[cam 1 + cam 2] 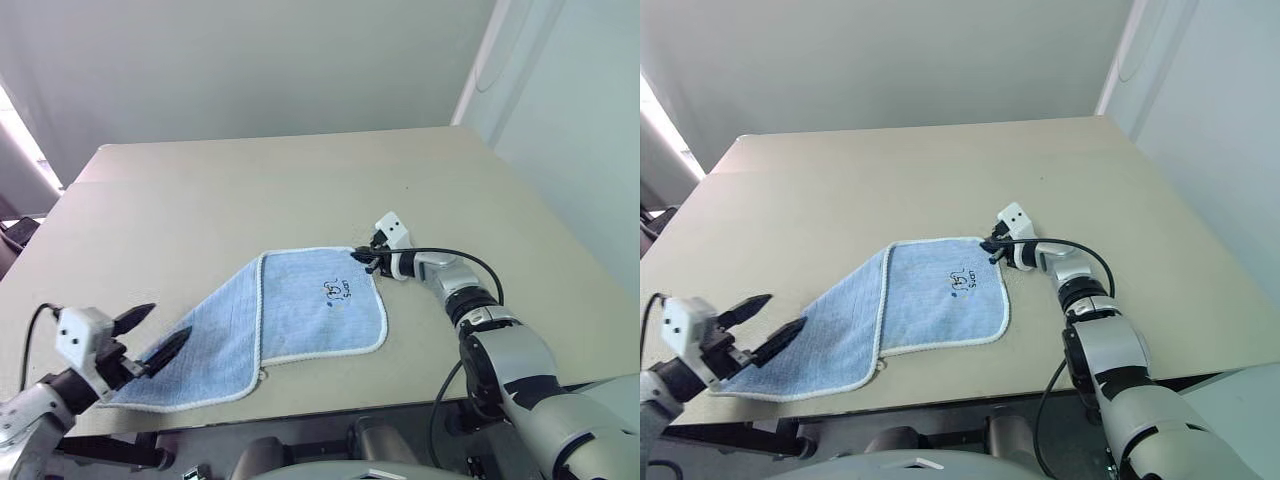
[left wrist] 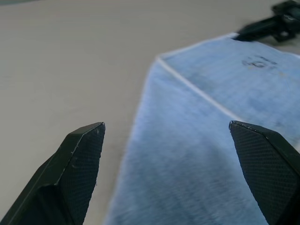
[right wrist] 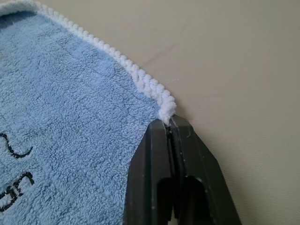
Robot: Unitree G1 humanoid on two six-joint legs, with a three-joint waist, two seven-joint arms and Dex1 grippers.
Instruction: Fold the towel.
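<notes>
The towel (image 1: 300,305) is a light blue cloth with white edging, lying on the beige table (image 1: 300,190) with its left part folded over. A dark doodle (image 1: 337,290) with lettering shows near its far right corner. My right gripper (image 1: 366,258) is shut on that far right corner; the right wrist view shows the white edging (image 3: 150,86) pinched between the closed fingertips. My left gripper (image 1: 152,332) stands open over the towel's near left end, with nothing between its fingers (image 2: 77,161).
The table's front edge (image 1: 330,405) runs just below the towel. Plain walls stand behind the table and to its right. A dark object (image 1: 18,232) sits off the table's left side.
</notes>
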